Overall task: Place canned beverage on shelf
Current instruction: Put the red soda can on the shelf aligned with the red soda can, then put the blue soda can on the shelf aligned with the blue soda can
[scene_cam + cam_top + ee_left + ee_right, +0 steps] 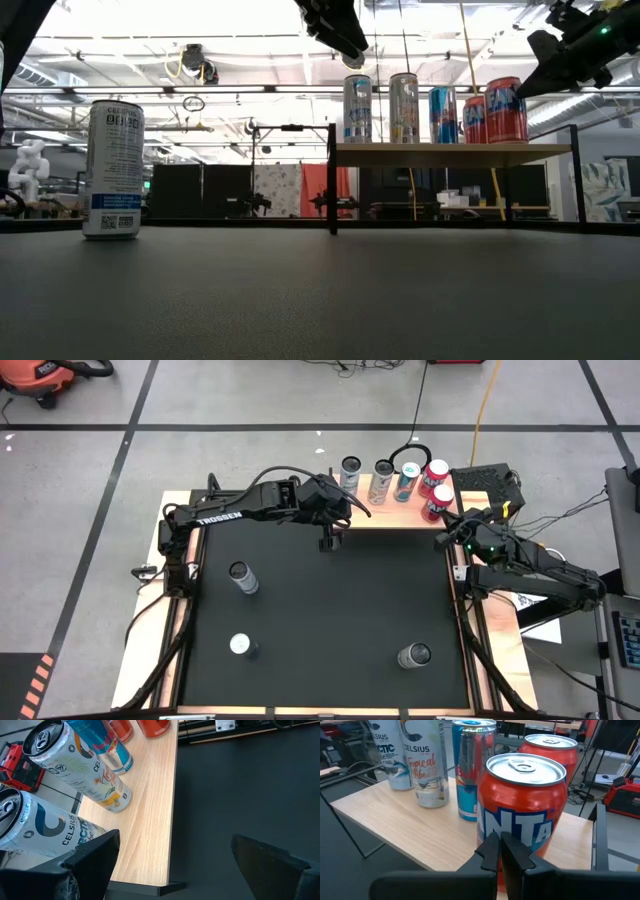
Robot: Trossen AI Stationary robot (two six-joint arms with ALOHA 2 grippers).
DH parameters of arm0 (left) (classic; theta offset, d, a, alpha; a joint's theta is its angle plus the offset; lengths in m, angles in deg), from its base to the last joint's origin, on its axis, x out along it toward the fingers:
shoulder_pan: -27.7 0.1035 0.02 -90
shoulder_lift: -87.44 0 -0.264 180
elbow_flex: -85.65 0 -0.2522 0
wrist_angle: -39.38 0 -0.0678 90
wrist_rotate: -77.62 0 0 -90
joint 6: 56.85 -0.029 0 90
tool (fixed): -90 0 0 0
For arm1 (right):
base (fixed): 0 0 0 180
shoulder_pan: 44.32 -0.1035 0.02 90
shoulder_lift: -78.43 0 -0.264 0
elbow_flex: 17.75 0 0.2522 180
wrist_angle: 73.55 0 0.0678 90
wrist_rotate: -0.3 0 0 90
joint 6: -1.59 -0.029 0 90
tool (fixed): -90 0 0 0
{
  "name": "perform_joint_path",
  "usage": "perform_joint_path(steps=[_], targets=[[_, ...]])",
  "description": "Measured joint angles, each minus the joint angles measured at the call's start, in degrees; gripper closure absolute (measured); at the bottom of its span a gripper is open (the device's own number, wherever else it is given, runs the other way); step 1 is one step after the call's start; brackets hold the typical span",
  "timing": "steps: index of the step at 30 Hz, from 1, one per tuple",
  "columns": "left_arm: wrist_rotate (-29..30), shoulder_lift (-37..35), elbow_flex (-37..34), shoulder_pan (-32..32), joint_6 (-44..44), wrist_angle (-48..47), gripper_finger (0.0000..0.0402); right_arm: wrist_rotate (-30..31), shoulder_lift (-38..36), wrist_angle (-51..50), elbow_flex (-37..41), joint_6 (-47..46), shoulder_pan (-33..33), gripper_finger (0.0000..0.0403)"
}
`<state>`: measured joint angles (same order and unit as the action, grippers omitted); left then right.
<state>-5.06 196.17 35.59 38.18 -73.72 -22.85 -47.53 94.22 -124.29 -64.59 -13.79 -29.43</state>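
The light wooden shelf (372,508) stands at the table's far edge and carries several upright cans: a white one (350,472), a white Celsius can (75,765), a blue one (406,481) and two red ones (434,474), (525,805). My left gripper (175,865) hangs open above the mat, just near of the shelf's left end (327,543), with nothing between its fingers. My right gripper (501,851) is shut and empty. It points at the nearer red can from the table's right side (442,542), a short way off it.
Three more cans stand on the black mat (330,620): one at the left (243,577), one at the near left (241,645) and one at the near right (414,655). The mat's middle lies bare. Cables and a black box (490,478) sit behind the shelf's right end.
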Motion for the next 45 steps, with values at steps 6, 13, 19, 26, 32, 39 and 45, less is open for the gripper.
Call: perform_joint_path(steps=[6, 13, 19, 26, 32, 39, 45], targets=[[0.0, 0.0, 0.0, 0.0, 0.0, -0.2, 0.0017, -5.0, 0.0, -0.1, 0.0, -1.0, 0.0, 0.0403], [0.0, 0.0, 0.0, 0.0, 0.1, -4.1, 0.0017, -16.6, 0.0, -1.9, -1.9, -0.1, 0.0, 0.0403], [0.0, 0.0, 0.0, -0.6, 5.5, -10.3, 0.0017, -33.5, 0.0, -4.2, -3.8, -2.8, 0.0, 0.0403], [0.0, 0.0, 0.0, -3.0, 8.4, -12.8, 0.0017, -48.9, -0.2, -3.9, -3.8, -3.7, 0.0, 0.0403], [-0.8, 0.0, 0.0, -5.5, 14.1, -19.5, 0.0017, -55.8, -0.2, -0.7, -3.7, -3.5, 0.0, 0.0403], [-0.9, 0.0, 0.0, -8.7, 15.1, -18.5, 0.0017, -52.6, -0.2, 1.9, -3.7, 0.5, 0.0, 0.0366], [-0.9, 0.0, 0.0, -10.4, 16.2, -18.5, 0.0017, -52.7, -0.2, 1.9, -3.7, 1.7, 0.0, 0.0293]])
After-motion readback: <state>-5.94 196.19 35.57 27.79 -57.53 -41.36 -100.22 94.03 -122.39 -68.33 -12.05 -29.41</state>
